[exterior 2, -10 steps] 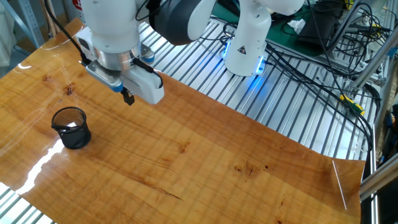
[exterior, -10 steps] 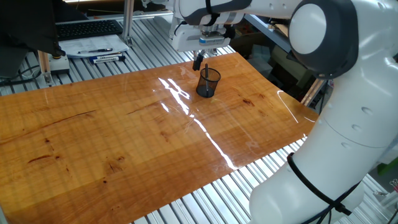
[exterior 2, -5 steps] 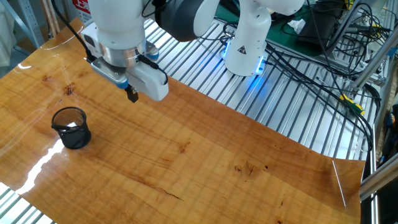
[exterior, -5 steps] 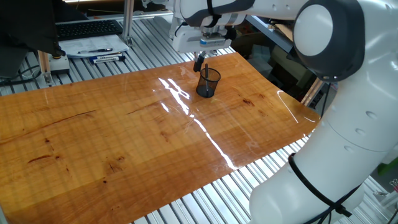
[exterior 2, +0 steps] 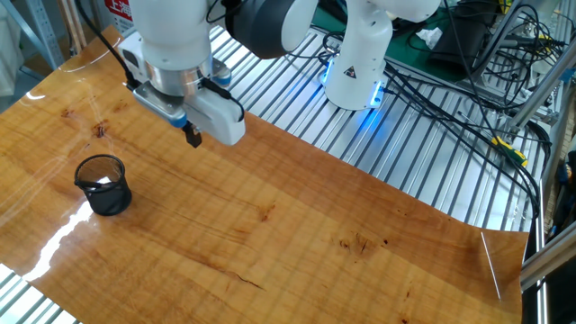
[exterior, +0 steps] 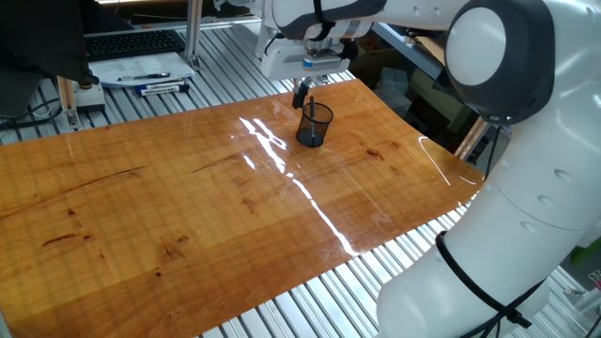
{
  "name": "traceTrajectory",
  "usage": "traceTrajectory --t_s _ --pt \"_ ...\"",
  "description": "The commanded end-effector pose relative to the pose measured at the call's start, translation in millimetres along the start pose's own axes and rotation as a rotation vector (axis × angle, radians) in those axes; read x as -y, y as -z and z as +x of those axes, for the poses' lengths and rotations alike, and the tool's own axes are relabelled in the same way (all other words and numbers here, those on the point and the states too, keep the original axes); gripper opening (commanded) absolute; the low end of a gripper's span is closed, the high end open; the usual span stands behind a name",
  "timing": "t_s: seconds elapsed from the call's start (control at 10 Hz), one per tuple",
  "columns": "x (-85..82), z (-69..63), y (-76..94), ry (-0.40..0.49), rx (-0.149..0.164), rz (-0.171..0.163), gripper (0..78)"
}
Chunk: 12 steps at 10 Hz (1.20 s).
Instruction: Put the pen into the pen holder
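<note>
A: Pen [exterior: 311,105] first. Where is it?

B: Standing in the holder [exterior: 315,125], leaning on the left of the rim, its top poking above it. That is one fixed view. In the other fixed view the holder [exterior 2: 104,184] is seen from higher up, with something pale showing through the mesh, and I cannot pick the pen out there.

A: What is it all sitting on?

B: A glossy wooden board [exterior: 188,216] laid over a ribbed metal table [exterior 2: 423,162]. A streak of glare runs across the board just left of the holder, which stands near the board's far right corner.

A: And the room?

B: In one fixed view, a keyboard [exterior: 131,43], papers and a marker [exterior: 161,89] lie on the far left of the table. The other fixed view shows what that one does not: the arm's white base [exterior 2: 358,63] with a blue glow at its foot, and a tangle of black cables [exterior 2: 468,81] on the right.

A: The gripper?

B: It hangs just above and beyond the holder, clear of the pen. In one fixed view the gripper [exterior: 300,94] shows dark fingers close together, holding nothing. In the other view the gripper [exterior 2: 193,136] is to the right of the holder, well above the board.
</note>
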<state>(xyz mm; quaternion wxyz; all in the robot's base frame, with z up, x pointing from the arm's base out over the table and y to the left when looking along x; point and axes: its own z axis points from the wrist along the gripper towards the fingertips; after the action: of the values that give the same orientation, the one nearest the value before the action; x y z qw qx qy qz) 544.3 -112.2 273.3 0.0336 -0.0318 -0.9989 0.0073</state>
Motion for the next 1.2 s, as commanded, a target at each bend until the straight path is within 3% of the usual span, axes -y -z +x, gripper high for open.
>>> traceTrajectory --t_s 0.1,0.4,0.6,0.8,1.2 --pt "-26.8 -0.4 5.3 -0.04 -0.012 0.002 1.1" --pt "-58.3 9.5 0.7 -0.02 -0.001 0.005 1.1" --pt "-83.0 29.7 -4.4 -0.031 0.0 -0.01 1.1" --pt "-103.3 40.1 -4.4 -0.05 0.001 -0.002 1.1" --pt "-115.7 50.1 -6.8 -0.041 0.012 -0.041 1.1"
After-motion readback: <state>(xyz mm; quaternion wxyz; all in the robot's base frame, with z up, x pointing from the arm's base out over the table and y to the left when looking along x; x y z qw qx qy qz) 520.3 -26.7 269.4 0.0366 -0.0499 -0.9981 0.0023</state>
